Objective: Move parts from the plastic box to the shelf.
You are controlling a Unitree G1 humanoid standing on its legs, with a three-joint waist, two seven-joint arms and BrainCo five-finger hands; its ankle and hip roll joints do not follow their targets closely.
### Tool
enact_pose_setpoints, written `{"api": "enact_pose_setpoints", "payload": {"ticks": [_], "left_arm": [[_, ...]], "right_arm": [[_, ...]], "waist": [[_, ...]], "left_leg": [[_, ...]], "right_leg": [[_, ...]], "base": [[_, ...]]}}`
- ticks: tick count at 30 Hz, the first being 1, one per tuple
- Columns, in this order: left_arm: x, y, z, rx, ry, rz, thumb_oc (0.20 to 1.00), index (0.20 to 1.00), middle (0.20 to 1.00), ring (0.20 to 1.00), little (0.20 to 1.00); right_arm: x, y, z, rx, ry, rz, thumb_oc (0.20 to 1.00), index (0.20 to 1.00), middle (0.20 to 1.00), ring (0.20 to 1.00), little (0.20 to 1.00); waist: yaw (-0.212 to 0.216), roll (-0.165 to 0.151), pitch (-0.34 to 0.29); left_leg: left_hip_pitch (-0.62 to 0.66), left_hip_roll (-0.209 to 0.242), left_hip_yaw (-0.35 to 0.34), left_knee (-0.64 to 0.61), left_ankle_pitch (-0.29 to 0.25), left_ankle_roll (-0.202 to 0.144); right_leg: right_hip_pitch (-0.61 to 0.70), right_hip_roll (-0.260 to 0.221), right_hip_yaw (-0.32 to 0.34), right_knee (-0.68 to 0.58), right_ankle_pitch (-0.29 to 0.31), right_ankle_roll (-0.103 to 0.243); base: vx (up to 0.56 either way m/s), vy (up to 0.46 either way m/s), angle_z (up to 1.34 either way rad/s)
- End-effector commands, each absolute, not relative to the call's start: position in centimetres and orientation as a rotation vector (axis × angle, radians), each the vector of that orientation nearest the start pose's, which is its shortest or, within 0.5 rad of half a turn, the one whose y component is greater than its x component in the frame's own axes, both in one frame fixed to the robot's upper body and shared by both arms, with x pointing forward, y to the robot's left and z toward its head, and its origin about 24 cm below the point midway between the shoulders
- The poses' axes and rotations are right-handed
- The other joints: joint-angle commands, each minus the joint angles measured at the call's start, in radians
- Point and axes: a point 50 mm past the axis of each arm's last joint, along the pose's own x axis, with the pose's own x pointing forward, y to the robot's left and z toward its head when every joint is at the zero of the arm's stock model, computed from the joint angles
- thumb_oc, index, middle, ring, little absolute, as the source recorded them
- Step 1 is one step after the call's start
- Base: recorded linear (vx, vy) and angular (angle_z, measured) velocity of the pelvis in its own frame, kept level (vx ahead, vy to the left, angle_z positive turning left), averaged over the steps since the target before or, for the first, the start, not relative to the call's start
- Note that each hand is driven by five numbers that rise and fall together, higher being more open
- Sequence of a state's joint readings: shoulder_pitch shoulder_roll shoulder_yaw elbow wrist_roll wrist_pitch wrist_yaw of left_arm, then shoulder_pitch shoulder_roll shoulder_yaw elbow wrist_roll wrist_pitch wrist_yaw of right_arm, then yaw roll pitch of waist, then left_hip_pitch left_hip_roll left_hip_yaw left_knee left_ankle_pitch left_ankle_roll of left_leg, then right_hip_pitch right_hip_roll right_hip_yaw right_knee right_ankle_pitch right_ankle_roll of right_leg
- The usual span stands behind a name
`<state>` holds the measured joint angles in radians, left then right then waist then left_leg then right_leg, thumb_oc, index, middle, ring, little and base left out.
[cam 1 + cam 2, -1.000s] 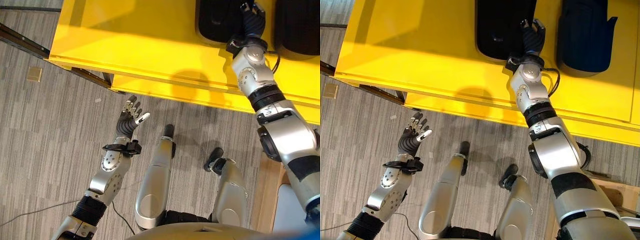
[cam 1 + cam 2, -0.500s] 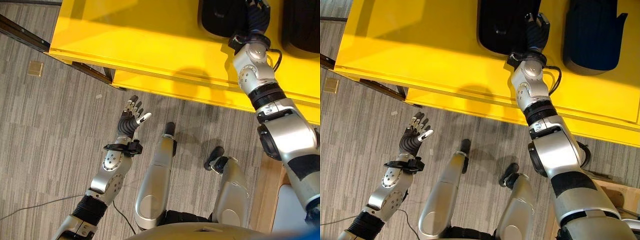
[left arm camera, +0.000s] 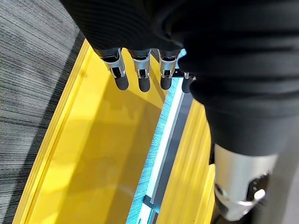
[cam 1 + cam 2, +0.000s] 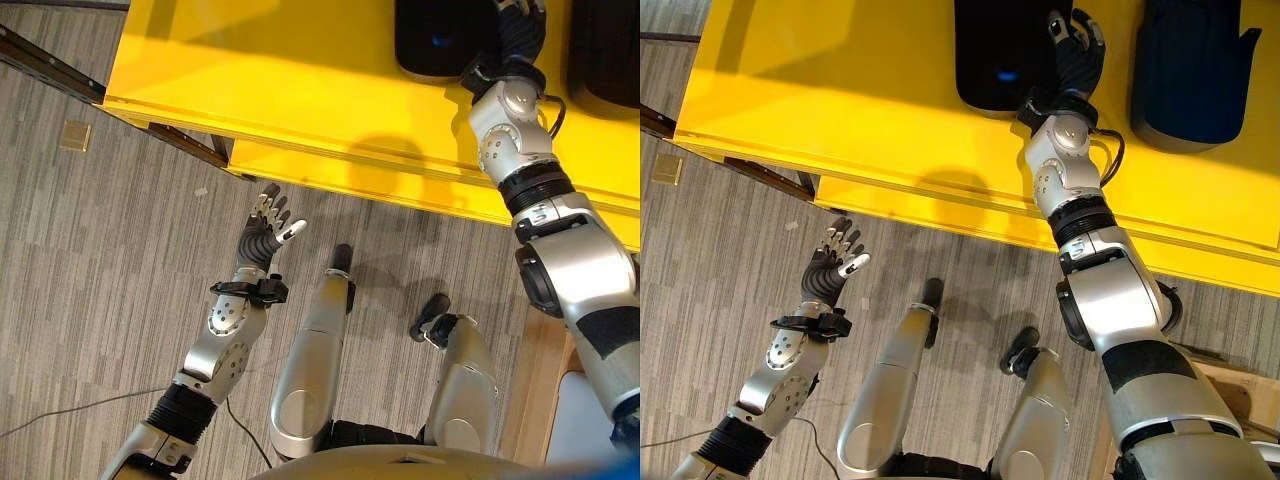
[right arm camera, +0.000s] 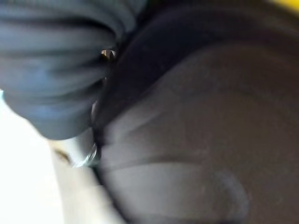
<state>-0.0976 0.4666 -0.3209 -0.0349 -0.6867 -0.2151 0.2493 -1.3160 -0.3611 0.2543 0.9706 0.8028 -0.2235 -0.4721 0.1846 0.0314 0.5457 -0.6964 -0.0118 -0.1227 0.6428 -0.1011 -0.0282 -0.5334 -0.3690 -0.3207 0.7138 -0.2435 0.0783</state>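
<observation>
A black moulded part (image 4: 1000,50) lies on the yellow shelf (image 4: 840,100), and a second dark part (image 4: 1185,70) lies to its right. My right hand (image 4: 1072,55) rests on the right edge of the black part, its fingers half curled. My left hand (image 4: 262,235) hangs open above the grey floor, just in front of the shelf's front edge, holding nothing. In the left wrist view its straight fingers (image 3: 140,70) point at the yellow shelf (image 3: 93,154).
A small tan square (image 4: 73,135) lies on the floor at the left. A dark rail (image 4: 50,65) runs under the shelf's left end. A wooden edge (image 4: 535,390) and a pale surface (image 4: 585,420) stand at the lower right.
My right hand has reached a little farther along the black part and its fingers have partly straightened. My left hand has barely moved.
</observation>
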Motion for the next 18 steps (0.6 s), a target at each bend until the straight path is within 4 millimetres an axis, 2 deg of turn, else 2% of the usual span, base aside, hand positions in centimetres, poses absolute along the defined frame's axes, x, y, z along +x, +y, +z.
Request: {"api": "enact_pose_setpoints", "payload": {"ticks": [1, 11, 18], "left_arm": [[25.9, 17.1, 9.7, -0.276, -0.229, -0.068, 1.000, 1.000, 1.000, 1.000, 1.000], [25.9, 17.3, 9.5, -0.291, -0.222, -0.052, 1.000, 1.000, 1.000, 1.000, 1.000], [25.8, 17.6, 9.2, -0.289, -0.206, -0.037, 1.000, 1.000, 1.000, 1.000, 1.000]], "right_arm": [[41.6, -16.8, 29.9, 0.372, -0.432, -0.317, 1.000, 1.000, 1.000, 1.000, 1.000], [40.8, -15.0, 30.4, 0.428, -0.508, -0.239, 1.000, 1.000, 1.000, 1.000, 1.000], [39.8, -13.6, 29.3, 0.468, -0.541, -0.175, 1.000, 1.000, 1.000, 1.000, 1.000]], "waist": [[0.030, 0.020, -0.026], [0.014, 0.001, -0.026], [0.001, -0.010, -0.026]], "left_leg": [[-0.005, 0.037, -0.010, 0.009, -0.047, -0.024], [0.016, 0.051, -0.008, -0.010, -0.040, -0.031], [0.036, 0.062, -0.006, -0.030, -0.031, -0.035]], "right_leg": [[0.066, -0.003, 0.070, -0.018, -0.003, 0.048], [0.073, 0.006, 0.069, -0.026, -0.003, 0.046], [0.087, 0.015, 0.069, -0.044, 0.003, 0.045]], "base": [[0.00, 0.000, 0.00], [0.00, -0.005, -0.01], [-0.02, -0.023, -0.03]]}}
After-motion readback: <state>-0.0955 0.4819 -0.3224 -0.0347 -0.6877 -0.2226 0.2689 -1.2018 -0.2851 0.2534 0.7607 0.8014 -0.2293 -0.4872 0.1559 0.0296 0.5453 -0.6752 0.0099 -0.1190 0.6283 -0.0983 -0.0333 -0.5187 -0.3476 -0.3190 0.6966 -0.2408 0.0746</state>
